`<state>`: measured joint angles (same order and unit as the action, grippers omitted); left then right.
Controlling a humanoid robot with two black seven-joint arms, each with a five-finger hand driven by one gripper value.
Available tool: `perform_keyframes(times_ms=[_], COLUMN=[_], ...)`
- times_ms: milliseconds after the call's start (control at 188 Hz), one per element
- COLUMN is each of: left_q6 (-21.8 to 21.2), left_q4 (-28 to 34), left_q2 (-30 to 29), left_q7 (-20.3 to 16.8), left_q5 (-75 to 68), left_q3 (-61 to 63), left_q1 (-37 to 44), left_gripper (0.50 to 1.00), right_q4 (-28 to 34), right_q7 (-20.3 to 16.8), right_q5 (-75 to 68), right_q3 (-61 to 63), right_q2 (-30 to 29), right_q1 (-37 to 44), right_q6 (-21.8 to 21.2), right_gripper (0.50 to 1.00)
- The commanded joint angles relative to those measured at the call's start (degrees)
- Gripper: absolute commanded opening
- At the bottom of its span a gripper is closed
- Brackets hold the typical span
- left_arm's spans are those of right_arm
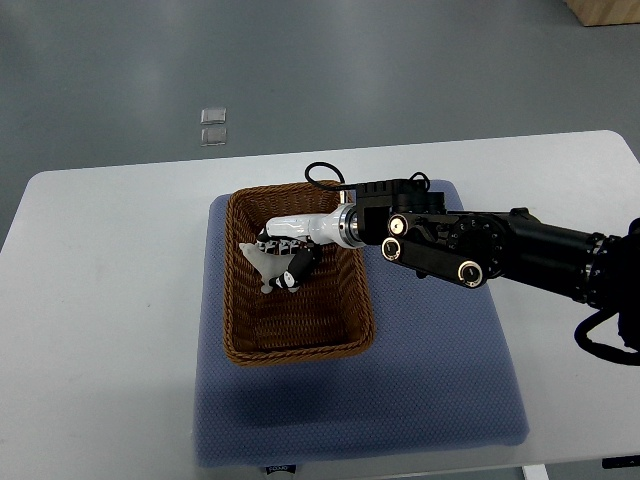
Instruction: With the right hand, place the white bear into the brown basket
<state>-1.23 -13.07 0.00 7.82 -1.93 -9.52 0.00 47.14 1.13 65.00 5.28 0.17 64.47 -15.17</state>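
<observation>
Top view, the only camera. Landmark: brown basket [297, 345], wicker, rectangular, sitting on the left half of a blue cushion mat [440, 370], which lies on a white table [100, 300].

Right arm enters from the right edge and crosses the basket's right rim near its far corner. Right hand [290, 258] is inside the basket's outline, over the far-left part of the interior. Fingers [300, 265] are curled down around the white bear [263, 262]; it reads as a closed grasp on the toy, though the contact points are small and partly hidden by the hand itself.

White bear: within the basket rim, far-left portion, just beside the left wall. Cannot tell whether it rests on the basket floor or hangs just above it.

Left arm: not in view.

Judgement: placement is nearly done; what remains is release and withdrawal.

Risks from here:
- Bear snags on a finger when the hand opens, then gets lifted back out on withdrawal. Cause: soft toy, fingers wrapped closely.
- Wrist or forearm catches the right rim on the way out and drags or tips the basket. Cause: arm passes low across that rim; light basket on a soft mat.
- If the bear is off the floor, a drop close to the left wall could leave it leaning there, though probably still inside.

Black cable [322, 176] loops just beyond the basket's far rim; possible snag.
</observation>
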Motion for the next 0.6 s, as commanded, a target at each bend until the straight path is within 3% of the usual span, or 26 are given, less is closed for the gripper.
perform_keyframes(times_ms=[0,144,261,596], left_q6=[0.0,0.0,0.0,0.0], left_q4=[0.1,0.2,0.2,0.2], left_q2=[0.0,0.0,0.0,0.0], left_q7=[0.0,0.0,0.0,0.0], left_q5=[0.0,0.0,0.0,0.0], left_q3=[-0.1,-0.1,-0.1,0.0], left_q1=[0.0,0.0,0.0,0.0], left_gripper=[1.000,1.000,1.000,1.000], right_q4=[0.0,0.1,0.1,0.6], right_q7=[0.0,1.0,1.3,1.4], right_q5=[0.0,-0.4,-0.6,-3.7], right_q3=[0.1,0.4,0.9,9.1], right_q2=[0.1,0.4,0.7,5.0], right_q1=[-0.1,0.0,0.6,3.4], right_q6=[-0.3,-0.4,-0.7,-1.2], right_gripper=[0.756,0.856,0.897,0.911])
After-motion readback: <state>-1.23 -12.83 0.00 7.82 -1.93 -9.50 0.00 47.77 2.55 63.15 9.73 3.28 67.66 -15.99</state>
